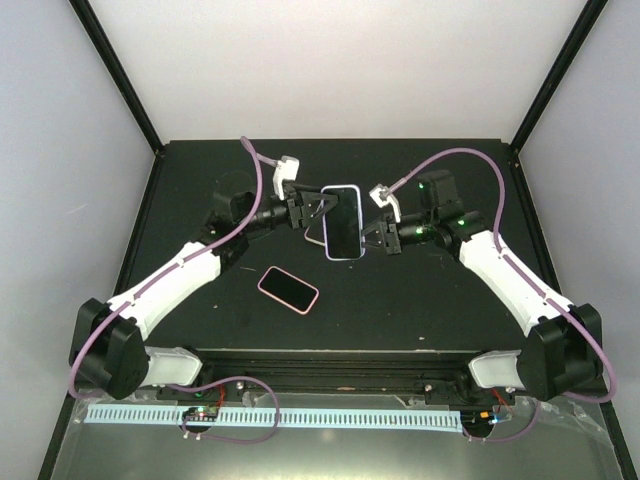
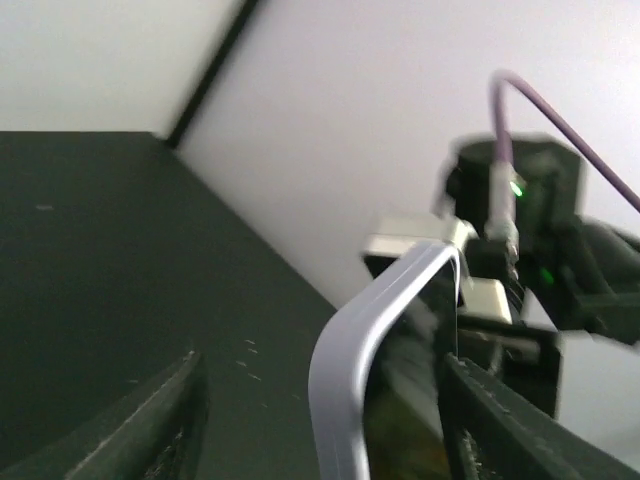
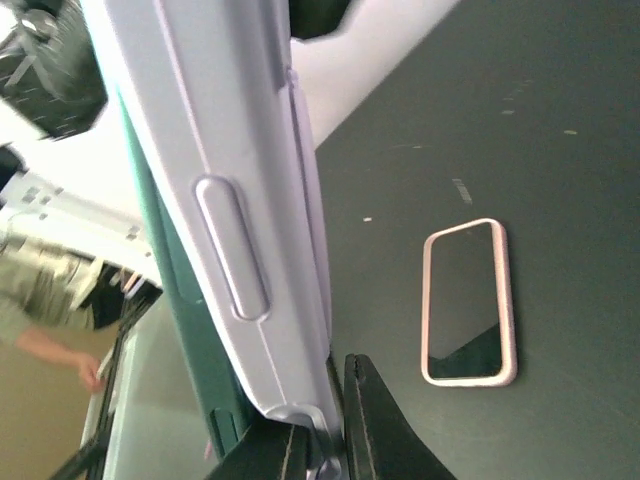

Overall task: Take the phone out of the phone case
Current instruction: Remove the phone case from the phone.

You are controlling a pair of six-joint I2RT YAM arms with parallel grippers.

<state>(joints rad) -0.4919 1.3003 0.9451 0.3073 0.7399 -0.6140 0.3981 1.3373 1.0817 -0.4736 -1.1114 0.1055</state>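
Note:
A phone (image 1: pixel 343 222) with a dark screen sits in a lavender phone case (image 1: pixel 314 240), held off the black table between both arms. My left gripper (image 1: pixel 312 212) is at its left side. In the left wrist view the left gripper (image 2: pixel 322 385) is open, its fingers (image 2: pixel 175 420) wide apart with the case's rim (image 2: pixel 345 350) between them. From the right, my right gripper (image 1: pixel 368 236) holds the case. The right wrist view shows this gripper (image 3: pixel 330 425) shut on the lower edge of the case (image 3: pixel 230 200). A teal-green edge (image 3: pixel 165 300), apparently the phone, runs beside the case.
A second phone in a pink case (image 1: pixel 288 289) lies flat on the table, nearer the arm bases, also visible in the right wrist view as the pink case (image 3: pixel 468 305). White walls and black frame posts (image 1: pixel 120 75) enclose the table at the back and sides.

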